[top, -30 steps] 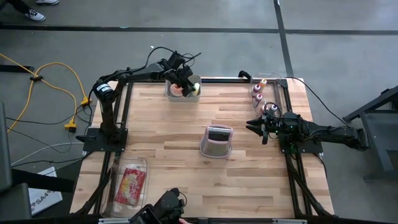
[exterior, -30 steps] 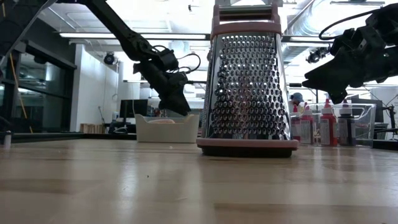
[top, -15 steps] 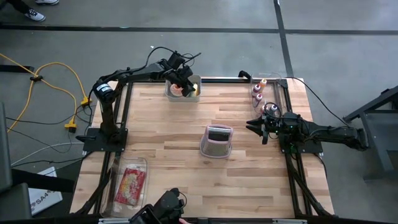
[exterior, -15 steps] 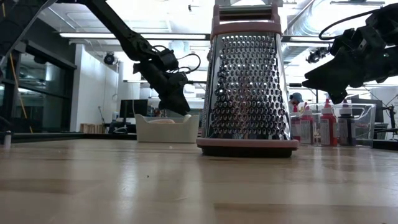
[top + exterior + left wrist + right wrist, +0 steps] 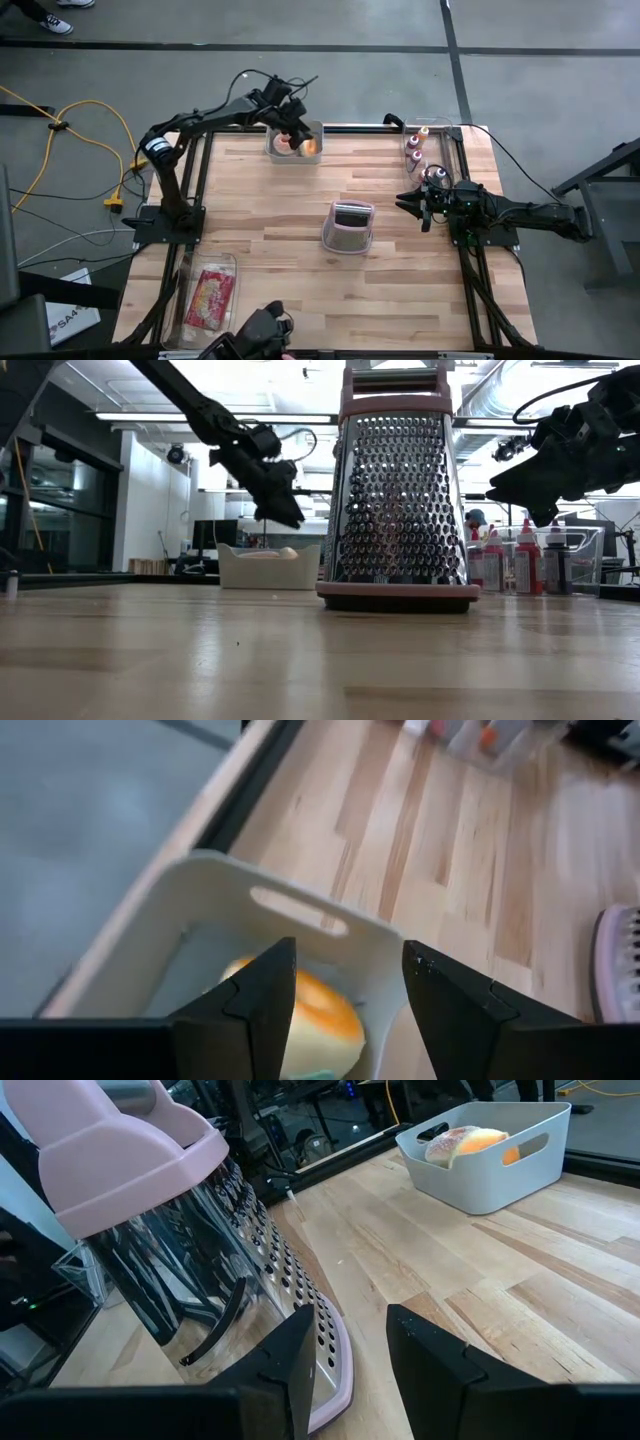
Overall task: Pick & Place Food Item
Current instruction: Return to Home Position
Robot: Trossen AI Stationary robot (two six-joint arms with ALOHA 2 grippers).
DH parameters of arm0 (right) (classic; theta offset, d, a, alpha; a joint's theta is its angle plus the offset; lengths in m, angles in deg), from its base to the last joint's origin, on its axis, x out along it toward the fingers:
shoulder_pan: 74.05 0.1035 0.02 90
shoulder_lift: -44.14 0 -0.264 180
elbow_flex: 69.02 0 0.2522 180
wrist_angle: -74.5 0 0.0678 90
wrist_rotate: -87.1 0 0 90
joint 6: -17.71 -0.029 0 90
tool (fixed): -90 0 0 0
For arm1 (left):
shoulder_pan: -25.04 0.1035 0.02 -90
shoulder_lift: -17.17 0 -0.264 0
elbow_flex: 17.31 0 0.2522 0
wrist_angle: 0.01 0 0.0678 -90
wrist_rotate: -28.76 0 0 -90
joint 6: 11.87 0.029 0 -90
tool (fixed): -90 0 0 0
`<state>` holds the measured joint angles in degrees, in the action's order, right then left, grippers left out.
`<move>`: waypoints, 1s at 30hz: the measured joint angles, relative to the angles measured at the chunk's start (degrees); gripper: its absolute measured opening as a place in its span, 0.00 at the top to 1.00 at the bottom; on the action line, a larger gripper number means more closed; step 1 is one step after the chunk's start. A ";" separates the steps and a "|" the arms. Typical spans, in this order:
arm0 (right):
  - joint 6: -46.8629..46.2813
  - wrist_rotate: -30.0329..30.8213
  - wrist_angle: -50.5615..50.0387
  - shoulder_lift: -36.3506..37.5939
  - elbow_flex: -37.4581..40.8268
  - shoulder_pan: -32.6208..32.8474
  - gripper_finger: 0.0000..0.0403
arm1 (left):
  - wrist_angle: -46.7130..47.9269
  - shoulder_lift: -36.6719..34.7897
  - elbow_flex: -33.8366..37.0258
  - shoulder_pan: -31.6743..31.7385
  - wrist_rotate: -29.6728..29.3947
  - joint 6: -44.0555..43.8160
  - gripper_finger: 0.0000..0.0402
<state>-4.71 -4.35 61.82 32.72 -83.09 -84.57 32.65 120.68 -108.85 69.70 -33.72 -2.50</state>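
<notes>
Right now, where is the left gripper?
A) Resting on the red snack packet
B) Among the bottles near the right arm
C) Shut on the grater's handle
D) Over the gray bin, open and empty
D. The left gripper hangs above the gray bin at the table's far edge, its fingers apart with nothing between them. The orange donut lies in the bin below.

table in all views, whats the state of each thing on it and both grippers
gray bin: upright, holding donuts
orange donut: lying in the bin
pink donut: in the bin, beside the orange one
grater: standing upright, mid-table
bottles: upright in the clear box
left gripper: open, empty, above the bin
right gripper: open, empty, hovering right of the grater
</notes>
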 joint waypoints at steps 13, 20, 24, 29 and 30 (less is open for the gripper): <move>-0.01 0.00 0.00 0.00 -0.02 0.01 0.72 | 2.22 -6.45 -0.09 -2.69 -3.71 0.86 0.55; -0.02 0.00 0.00 0.00 0.00 0.02 0.72 | 2.77 -6.48 -0.09 -2.84 -3.82 0.82 0.55; -0.01 0.00 0.00 0.00 0.00 0.01 0.72 | 3.82 -6.48 -0.09 -2.85 -3.51 2.75 0.55; -0.02 0.00 0.00 0.00 0.00 0.00 0.72 | 8.81 -6.55 -0.09 -3.61 -2.73 7.29 0.55; 0.00 0.00 0.00 0.00 -0.02 0.00 0.72 | 10.22 -6.62 -0.09 -3.80 -2.75 7.78 0.55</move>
<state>-4.71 -4.35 61.82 32.72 -83.11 -84.57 42.86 114.06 -108.94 65.91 -36.48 5.29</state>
